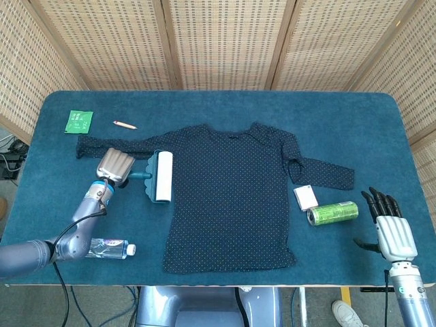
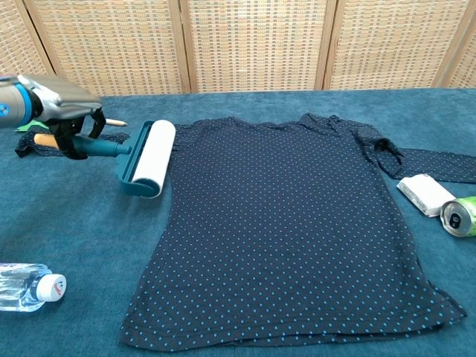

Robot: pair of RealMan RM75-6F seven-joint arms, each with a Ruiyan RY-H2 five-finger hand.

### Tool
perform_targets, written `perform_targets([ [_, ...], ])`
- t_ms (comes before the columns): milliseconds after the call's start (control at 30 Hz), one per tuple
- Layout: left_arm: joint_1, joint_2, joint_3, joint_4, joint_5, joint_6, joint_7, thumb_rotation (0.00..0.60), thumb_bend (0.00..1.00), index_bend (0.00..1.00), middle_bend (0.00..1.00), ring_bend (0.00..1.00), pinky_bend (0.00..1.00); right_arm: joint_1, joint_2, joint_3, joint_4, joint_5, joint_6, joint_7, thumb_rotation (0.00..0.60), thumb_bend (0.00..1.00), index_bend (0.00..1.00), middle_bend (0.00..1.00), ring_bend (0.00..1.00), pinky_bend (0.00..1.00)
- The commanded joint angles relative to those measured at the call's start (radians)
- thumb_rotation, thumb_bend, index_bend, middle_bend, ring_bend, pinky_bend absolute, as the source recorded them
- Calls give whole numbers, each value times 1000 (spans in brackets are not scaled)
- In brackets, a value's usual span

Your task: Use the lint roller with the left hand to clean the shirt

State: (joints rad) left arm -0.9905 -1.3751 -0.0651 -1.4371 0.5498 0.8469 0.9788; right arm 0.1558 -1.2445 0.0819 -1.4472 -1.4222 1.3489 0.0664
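Blue carpet-like cloth covers the table (image 1: 225, 109), and at its far left corner lies a small green paper packet (image 1: 78, 122), with a short orange pencil (image 1: 125, 125) just to its right. At the near left edge a clear plastic water bottle with a white cap (image 2: 28, 286) lies on its side, well apart from the other items.

Above the bottle, the silver left hand (image 1: 114, 165) grips the teal handle of the lint roller with a white sticky drum (image 2: 149, 157); its dark fingers (image 2: 73, 137) are wrapped around the handle in the chest view. The roller is lifted clear of the table and hangs at the left edge of the dark navy long-sleeved shirt with small blue dots (image 1: 231, 191), its drum running roughly along the side seam just below the left sleeve. Whether the drum touches the fabric cannot be told.

The shirt lies flat in the middle of the table, sleeves spread outward. Beside its right sleeve sits a small white rectangular block (image 1: 306, 197), and just right of that a green drink can (image 1: 332, 212) lies on its side.

At the near right corner the white-and-black right hand (image 1: 390, 225) hovers palm down above the table, holding nothing, its fingers extended and slightly apart.
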Motion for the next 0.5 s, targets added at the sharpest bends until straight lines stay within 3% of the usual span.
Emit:
perform_targets([
  [33, -38, 13, 1, -28, -40, 11, 30, 600, 1000, 879, 859, 675, 560, 0, 0, 0, 2, 1, -2, 1, 600, 55, 0, 0, 0, 0],
  [300, -128, -4, 7, -41, -125, 9, 106, 600, 1000, 880, 860, 675, 558, 4, -1, 3, 11, 14, -15, 9, 600, 54, 0, 0, 0, 0],
  [500, -206, -36, 10, -31, -257, -5, 160, 600, 1000, 883, 860, 674, 558, 9, -3, 4, 23, 22, -33, 23, 600, 54, 0, 0, 0, 0],
])
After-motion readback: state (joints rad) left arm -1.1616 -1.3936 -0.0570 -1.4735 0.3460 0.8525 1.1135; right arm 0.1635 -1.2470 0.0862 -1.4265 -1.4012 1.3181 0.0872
